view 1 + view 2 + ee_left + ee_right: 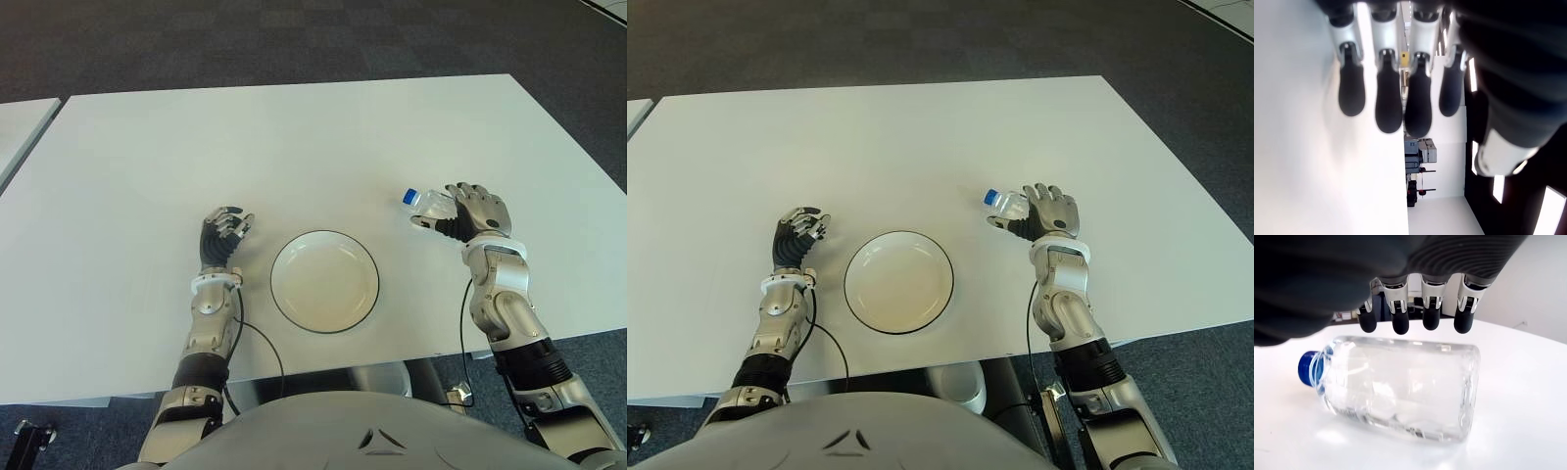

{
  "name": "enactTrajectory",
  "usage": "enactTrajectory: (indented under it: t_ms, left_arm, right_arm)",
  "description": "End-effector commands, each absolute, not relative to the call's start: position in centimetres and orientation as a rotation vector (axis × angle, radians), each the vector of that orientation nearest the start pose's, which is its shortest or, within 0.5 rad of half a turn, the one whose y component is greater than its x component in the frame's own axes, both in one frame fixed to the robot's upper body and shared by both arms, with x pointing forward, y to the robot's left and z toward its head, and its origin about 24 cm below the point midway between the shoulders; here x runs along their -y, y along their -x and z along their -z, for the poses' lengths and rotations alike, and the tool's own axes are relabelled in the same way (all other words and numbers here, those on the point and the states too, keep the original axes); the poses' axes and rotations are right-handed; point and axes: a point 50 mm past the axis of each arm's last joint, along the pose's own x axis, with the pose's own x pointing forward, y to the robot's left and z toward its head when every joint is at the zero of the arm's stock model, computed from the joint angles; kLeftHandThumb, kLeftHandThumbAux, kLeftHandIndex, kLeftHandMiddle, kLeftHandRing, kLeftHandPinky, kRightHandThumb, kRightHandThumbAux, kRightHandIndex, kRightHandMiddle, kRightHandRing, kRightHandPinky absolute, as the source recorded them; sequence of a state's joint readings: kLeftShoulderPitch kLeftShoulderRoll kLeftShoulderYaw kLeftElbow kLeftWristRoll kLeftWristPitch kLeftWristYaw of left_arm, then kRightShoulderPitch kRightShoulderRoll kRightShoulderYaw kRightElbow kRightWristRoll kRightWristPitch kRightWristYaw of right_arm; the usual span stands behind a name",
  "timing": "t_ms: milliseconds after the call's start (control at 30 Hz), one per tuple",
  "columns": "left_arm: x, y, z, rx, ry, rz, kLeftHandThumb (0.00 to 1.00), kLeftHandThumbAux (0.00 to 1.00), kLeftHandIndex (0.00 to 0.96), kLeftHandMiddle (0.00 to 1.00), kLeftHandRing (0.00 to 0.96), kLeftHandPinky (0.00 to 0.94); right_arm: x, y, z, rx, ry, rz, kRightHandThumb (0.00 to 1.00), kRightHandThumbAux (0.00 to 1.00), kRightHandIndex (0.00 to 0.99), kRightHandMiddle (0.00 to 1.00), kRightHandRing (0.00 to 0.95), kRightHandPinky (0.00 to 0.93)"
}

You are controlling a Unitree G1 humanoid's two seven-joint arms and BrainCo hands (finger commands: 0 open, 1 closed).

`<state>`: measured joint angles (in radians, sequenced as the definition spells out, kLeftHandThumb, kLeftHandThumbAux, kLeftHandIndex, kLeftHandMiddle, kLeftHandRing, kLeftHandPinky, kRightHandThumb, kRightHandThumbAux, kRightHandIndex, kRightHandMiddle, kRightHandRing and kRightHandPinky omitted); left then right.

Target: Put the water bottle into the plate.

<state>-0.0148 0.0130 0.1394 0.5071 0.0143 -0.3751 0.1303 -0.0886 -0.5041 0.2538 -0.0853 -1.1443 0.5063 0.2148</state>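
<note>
Looking down, left eye view: white table [294, 137] with a round white plate [324, 281], dark-rimmed, near its front edge between the 2 arms.
Water bottle, left eye view: clear water bottle [428, 203] with a blue cap lies on its side on the table, to the right of the plate and apart from it, cap pointing toward the plate's side.
Right hand, left eye view: right hand [477, 211] sits over the bottle's body, palm down.
Left hand, left eye view: left hand [223, 233] shows just left of the plate, fingers loosely bent, holding nothing.
Right eye view: same layout; the bottle is outside the plate's rim.
Left wrist view: 4 dark fingertips [1388, 105] hang side by side with narrow gaps, nothing between them; white tabletop beside them.
Right wrist view: bottle lies flat on the table, cap [1307, 367] at one end; the 4 fingertips [1400, 323] hover past its far side, uncurled, with a visible gap to the plastic, so no clamp on it.
</note>
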Motion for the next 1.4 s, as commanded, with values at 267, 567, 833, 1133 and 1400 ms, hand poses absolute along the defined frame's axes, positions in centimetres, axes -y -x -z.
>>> enactTrajectory:
  t_ms: [267,567,833,1133,1400]
  left_arm:
    - [-19.2,-21.9,4.8,-0.229,-0.025,-0.281,0.705,0.714,0.432,0.619,0.604,0.579]
    - [-19.4,-21.8,4.8,-0.233,-0.02,-0.292,0.706,0.713,0.433,0.625,0.611,0.584]
    - [-19.5,-21.7,4.7,-0.236,-0.031,-0.296,0.706,0.714,0.432,0.626,0.61,0.583]
    - [-19.8,-21.6,4.6,-0.237,-0.04,-0.303,0.707,0.714,0.433,0.625,0.607,0.583]
    - [-20.1,-21.5,4.6,-0.234,-0.042,-0.307,0.707,0.714,0.433,0.634,0.616,0.591]
  right_arm:
    - [20.3,-26.5,-5.9,-0.184,1.523,0.051,0.698,0.259,0.0,0.0,0.0,0.194]
    - [19.6,-26.9,-4.6,-0.172,1.471,0.015,0.658,0.255,0.0,0.0,0.0,0.015]
    - [21.9,-28.4,1.0,-0.296,1.477,-0.038,0.662,0.26,0.0,0.0,0.0,0.0]
    - [22.0,-27.9,4.5,-0.429,1.458,-0.031,0.692,0.239,0.0,0.0,0.0,0.0]
    - [21.9,-27.1,6.5,-0.589,1.405,-0.042,0.708,0.24,0.0,0.0,0.0,0.0]
